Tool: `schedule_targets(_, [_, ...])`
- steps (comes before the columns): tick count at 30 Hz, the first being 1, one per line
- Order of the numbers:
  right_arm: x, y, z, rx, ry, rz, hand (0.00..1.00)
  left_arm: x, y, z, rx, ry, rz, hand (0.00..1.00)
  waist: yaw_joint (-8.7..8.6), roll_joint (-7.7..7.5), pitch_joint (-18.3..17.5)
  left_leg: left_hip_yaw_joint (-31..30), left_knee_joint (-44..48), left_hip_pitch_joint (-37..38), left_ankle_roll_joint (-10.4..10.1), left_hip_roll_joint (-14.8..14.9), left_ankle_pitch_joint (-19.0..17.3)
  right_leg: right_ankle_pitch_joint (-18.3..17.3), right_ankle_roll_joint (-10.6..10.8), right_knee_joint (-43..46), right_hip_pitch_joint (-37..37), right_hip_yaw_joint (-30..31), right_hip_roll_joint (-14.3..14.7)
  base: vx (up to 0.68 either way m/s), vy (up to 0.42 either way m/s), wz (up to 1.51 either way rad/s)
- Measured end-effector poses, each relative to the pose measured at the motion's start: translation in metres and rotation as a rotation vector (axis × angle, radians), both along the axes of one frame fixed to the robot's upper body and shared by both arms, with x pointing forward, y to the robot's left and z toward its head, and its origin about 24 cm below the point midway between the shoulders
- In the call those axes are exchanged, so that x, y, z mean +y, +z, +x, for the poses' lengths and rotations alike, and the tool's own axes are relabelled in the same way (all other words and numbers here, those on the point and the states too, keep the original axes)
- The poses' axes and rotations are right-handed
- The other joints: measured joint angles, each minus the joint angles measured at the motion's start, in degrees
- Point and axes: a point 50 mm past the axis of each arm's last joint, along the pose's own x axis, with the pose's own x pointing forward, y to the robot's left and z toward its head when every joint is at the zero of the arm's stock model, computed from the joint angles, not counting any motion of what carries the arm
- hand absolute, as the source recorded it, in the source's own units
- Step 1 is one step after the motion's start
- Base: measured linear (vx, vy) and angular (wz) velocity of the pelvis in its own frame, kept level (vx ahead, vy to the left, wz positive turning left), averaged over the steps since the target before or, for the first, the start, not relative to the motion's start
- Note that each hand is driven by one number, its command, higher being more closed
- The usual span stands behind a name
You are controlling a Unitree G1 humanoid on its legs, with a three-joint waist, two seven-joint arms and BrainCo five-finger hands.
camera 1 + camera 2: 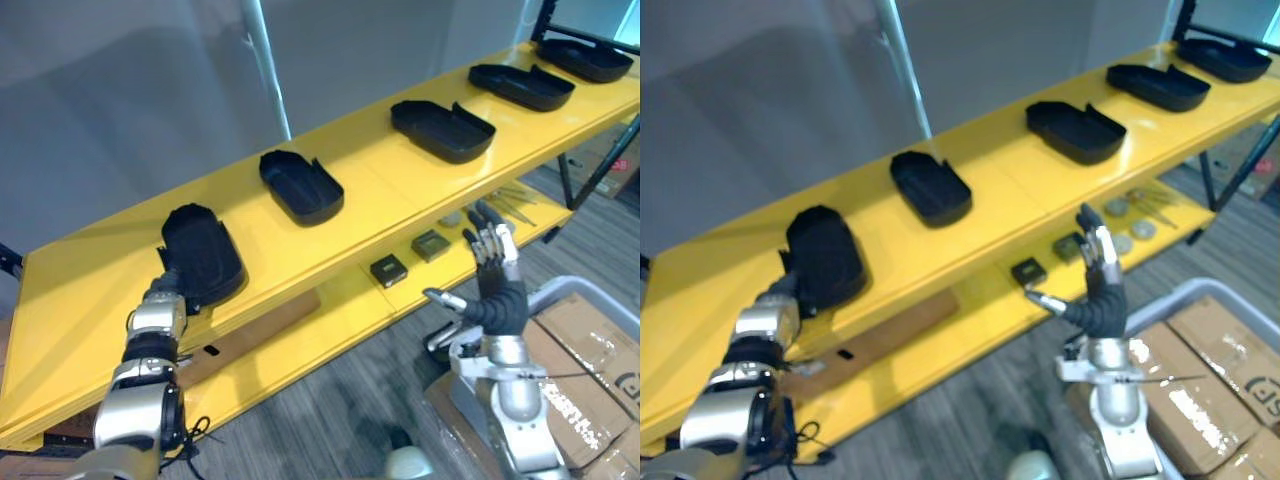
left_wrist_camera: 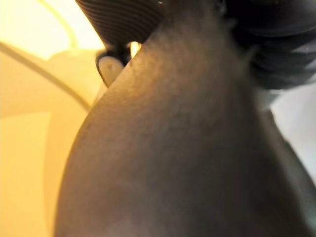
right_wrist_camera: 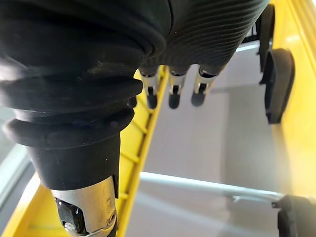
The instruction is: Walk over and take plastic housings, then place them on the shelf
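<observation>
On the yellow shelf (image 1: 400,205), five black housings (image 1: 442,130) are lying in a row. The left hand (image 1: 165,292) is touching the 8 o'clock housing (image 1: 203,255); I cannot tell its grasp. The right hand (image 1: 497,290) is hovering at 4 o'clock, fingers (image 1: 489,222) spread, holding nothing.

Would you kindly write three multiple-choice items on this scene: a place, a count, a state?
1. Where is the left hand? A at the leftmost housing; B on the lower shelf; C on a cardboard box.
2. How many black housings lie on the top shelf? A three; B five; C seven.
3. The right hand is: A shut on a housing; B open, empty; C pressing the shelf.
Answers: 1 A, it meets that housing's near end; 2 B, five sit in a row; 3 B, straight fingers in the air.
</observation>
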Motion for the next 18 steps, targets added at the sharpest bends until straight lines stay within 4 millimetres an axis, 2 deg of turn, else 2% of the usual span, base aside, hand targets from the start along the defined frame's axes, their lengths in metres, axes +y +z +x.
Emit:
schedule_targets(5, [0.000,0.002,0.000,-0.004,0.013,-0.015,0.00,0.006,0.001,-0.002,-0.013,0.036,0.019,1.00,-0.05,0.22,0.68,0.58,0.00,-0.06,0.00,-0.02,0.00,-0.29,-0.10,0.98,-0.98,0.39,0.08,0.00,-0.007,-0.06])
schedule_targets(13, [-0.002,0.004,0.000,-0.004,0.033,-0.058,0.00,0.025,0.011,-0.006,-0.045,0.115,0.068,1.00,-0.31,0.22,2.70,1.54,0.02,-0.86,-0.04,-0.08,0.07,-0.76,-0.08,2.96,-3.14,1.81,0.32,0.00,-0.007,-0.05])
schedule_targets(18, [-0.002,0.011,-0.002,-0.034,0.054,-0.056,0.00,0.037,0.021,-0.006,-0.075,0.129,0.108,1.00,-0.40,0.18,4.82,2.03,0.03,-0.92,-0.04,-0.27,0.07,-1.77,0.02,4.88,-4.68,2.05,0.27,0.00,-0.003,-0.04])
